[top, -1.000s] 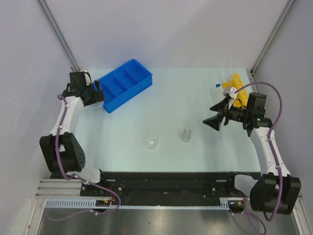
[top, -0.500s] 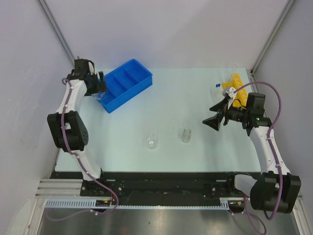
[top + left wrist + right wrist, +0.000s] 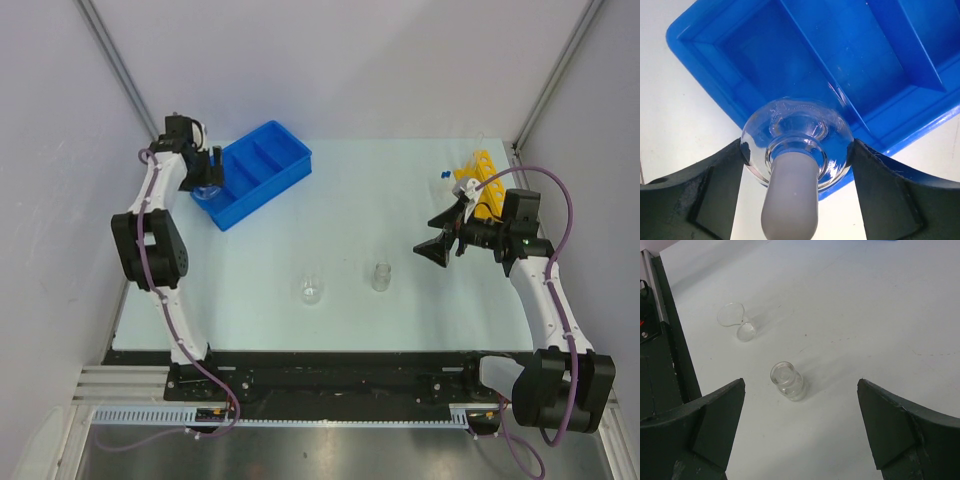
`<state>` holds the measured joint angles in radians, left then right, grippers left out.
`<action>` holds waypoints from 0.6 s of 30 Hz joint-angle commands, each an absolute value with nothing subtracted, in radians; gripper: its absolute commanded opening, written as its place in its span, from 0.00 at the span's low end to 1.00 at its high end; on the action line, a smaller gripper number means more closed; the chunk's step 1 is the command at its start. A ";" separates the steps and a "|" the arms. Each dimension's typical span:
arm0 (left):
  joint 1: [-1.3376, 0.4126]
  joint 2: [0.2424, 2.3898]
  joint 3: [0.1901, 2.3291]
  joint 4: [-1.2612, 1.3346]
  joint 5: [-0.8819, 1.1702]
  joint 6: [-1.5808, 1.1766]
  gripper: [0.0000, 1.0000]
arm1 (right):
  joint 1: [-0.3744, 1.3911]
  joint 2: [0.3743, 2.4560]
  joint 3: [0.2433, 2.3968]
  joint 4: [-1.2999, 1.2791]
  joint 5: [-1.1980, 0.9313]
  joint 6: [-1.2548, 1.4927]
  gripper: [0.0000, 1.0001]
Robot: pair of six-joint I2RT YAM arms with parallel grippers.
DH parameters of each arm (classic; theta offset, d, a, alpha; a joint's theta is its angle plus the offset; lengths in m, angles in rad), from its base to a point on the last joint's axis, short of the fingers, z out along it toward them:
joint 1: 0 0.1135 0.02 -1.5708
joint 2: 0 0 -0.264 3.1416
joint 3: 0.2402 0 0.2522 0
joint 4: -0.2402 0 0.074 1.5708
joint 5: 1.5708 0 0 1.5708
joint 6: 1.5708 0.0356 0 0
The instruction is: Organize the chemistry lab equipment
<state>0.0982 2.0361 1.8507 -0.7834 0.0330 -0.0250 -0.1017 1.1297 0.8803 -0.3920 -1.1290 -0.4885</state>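
My left gripper is shut on a round clear glass flask with a frosted neck. It holds the flask over the near-left corner of the blue divided tray; below the flask, the left wrist view shows an end compartment of the tray. My right gripper is open and empty above the table, left of the yellow holed rack. A small clear beaker and a vial stand at the table's front middle. The right wrist view shows the vial between the open fingers, and the beaker beyond it.
Two small blue caps lie next to the rack at the back right. Grey walls close in the table on both sides and at the back. The black rail runs along the near edge.
My left arm has swung from left of the blue tray up to the tray's near corner, carrying the flask. The right arm has not moved.
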 commanded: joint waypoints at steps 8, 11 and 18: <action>0.095 2.137 2.009 -0.805 0.067 0.117 0.33 | -0.100 1.129 0.884 -0.393 -1.121 -0.508 1.00; 0.094 2.151 2.016 -0.807 0.068 0.132 0.34 | -0.103 1.129 0.885 -0.394 -1.120 -0.509 1.00; 0.094 2.181 2.000 -0.796 0.092 0.181 0.35 | -0.101 1.127 0.885 -0.394 -1.120 -0.509 1.00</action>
<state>0.0982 2.1696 1.9610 -0.8059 0.0471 0.0826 -0.1013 1.1297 0.8803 -0.3927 -1.1172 -0.4919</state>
